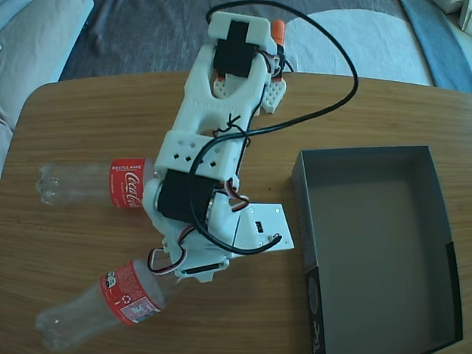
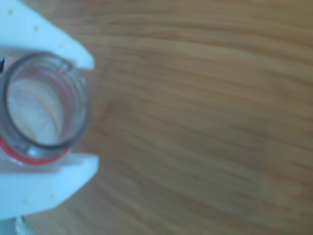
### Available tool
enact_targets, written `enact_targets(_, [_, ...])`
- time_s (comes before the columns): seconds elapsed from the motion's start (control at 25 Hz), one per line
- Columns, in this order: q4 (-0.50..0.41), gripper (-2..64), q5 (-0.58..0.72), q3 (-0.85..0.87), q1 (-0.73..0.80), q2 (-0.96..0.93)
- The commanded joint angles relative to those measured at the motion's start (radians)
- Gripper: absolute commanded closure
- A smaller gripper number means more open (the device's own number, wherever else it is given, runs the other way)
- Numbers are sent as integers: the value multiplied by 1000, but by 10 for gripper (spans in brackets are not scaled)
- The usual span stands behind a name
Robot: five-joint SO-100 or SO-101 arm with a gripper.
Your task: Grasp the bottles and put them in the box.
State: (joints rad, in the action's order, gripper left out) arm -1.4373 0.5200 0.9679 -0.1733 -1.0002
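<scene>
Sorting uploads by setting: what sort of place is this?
Probably a home living room: a rounded wooden table stands by grey-blue cushions, and the props are household Coca-Cola bottles and a cardboard box.

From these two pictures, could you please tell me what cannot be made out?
- Gripper: in the fixed view the arm hides it; only the wrist view shows its fingers on either side of a bottle neck.
- Which bottle that neck belongs to: the wrist view is blurred and the neck is cut off at its left edge.
- Lower bottle: neck hidden under the arm.
- Upper bottle: neck end hidden by the arm.
- Box: near end cut by the fixed view's bottom edge.
</scene>
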Motion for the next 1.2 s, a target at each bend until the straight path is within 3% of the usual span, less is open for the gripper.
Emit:
enact_targets(0.0, [-41,618,5,-60,0,-126])
enact_targets(0.48, [-150,618,6,-63,120,-316])
enact_targets(1.16, [-184,618,6,-61,594,-474])
